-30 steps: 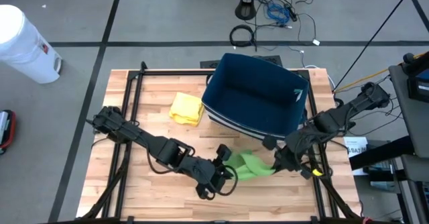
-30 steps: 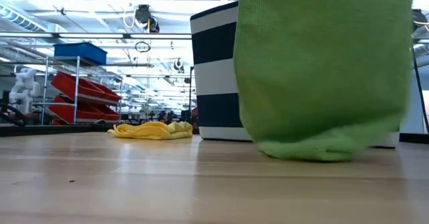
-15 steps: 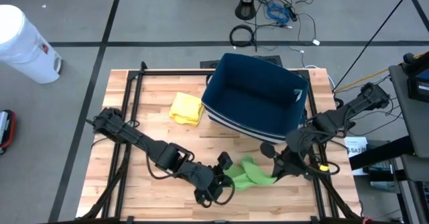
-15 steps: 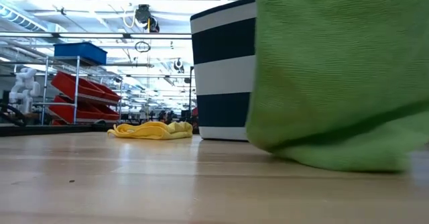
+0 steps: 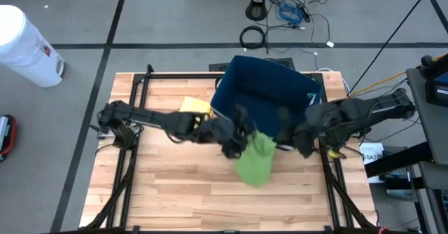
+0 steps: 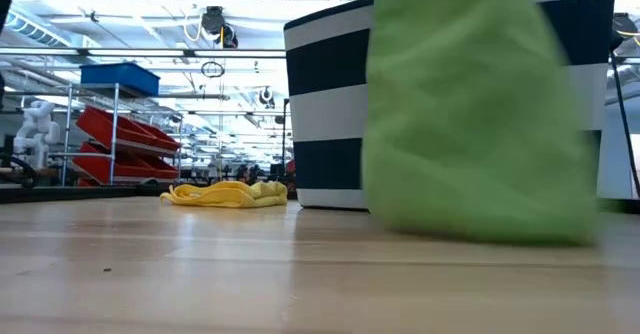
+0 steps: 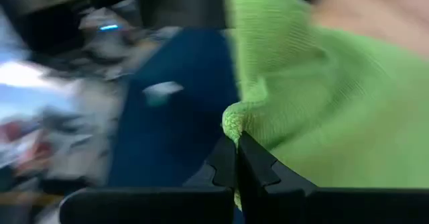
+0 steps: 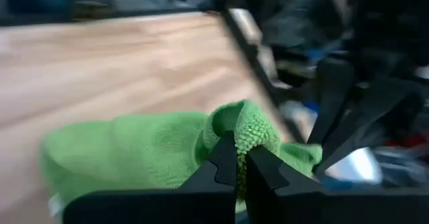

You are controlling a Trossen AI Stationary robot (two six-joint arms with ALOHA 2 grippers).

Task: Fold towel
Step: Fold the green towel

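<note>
green towel [image 5: 255, 162] lifted off wooden surface [image 5: 175, 185], hanging between both arms just in front of navy-and-white striped basket [image 5: 269, 97]. left gripper [image 5: 238, 137] jaws clenched on one top corner of towel; right gripper [image 5: 292, 137] jaws clenched on other corner. lower edge of towel just above surface in low view, blurred. crumpled yellow cloth [image 5: 194, 113] lying left of basket. white bucket [image 5: 24, 46] on floor, red label unreadable.
</note>
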